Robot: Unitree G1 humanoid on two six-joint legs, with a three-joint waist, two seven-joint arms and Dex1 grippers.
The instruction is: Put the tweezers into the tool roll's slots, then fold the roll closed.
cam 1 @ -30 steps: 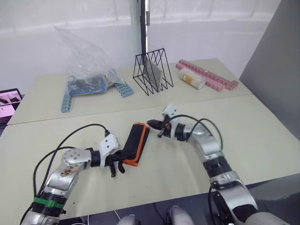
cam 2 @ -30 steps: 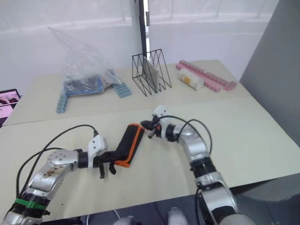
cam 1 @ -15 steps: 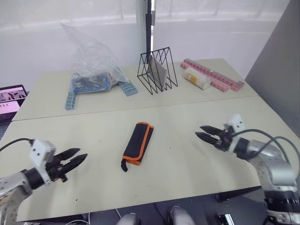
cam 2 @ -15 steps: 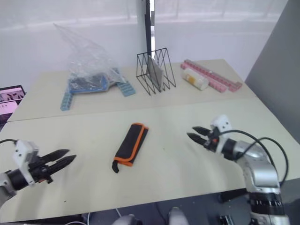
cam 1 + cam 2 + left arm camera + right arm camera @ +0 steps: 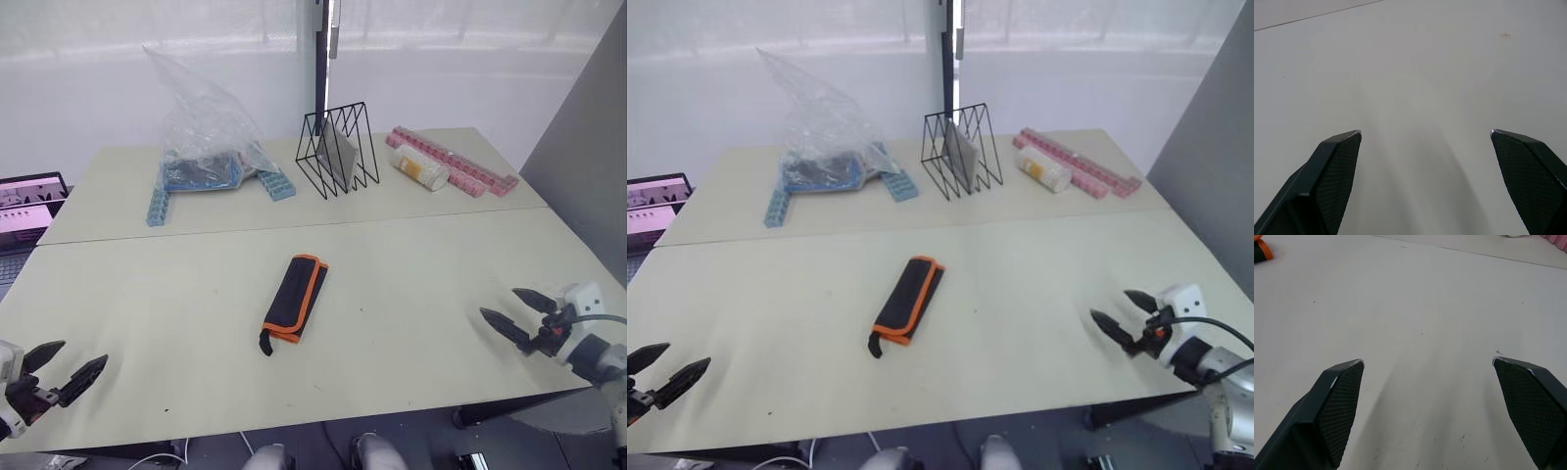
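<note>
Left eye view is showing the tool roll (image 5: 295, 300) lying folded shut near the middle of the table (image 5: 411, 264), orange piping facing out, its strap end toward the near edge. Both grippers are hanging well apart from it with fingers spread and empty: the left gripper (image 5: 67, 364) by the near left edge, the right gripper (image 5: 511, 313) over the near right. Farther back are sitting a clear plastic bag (image 5: 201, 132), a black wire rack (image 5: 338, 150) and pink blocks (image 5: 456, 173).

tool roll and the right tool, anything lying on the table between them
Nothing: between the folded black fabric tool roll with orange piping and the open right tool, the right eye view shows bare beige table.
</note>
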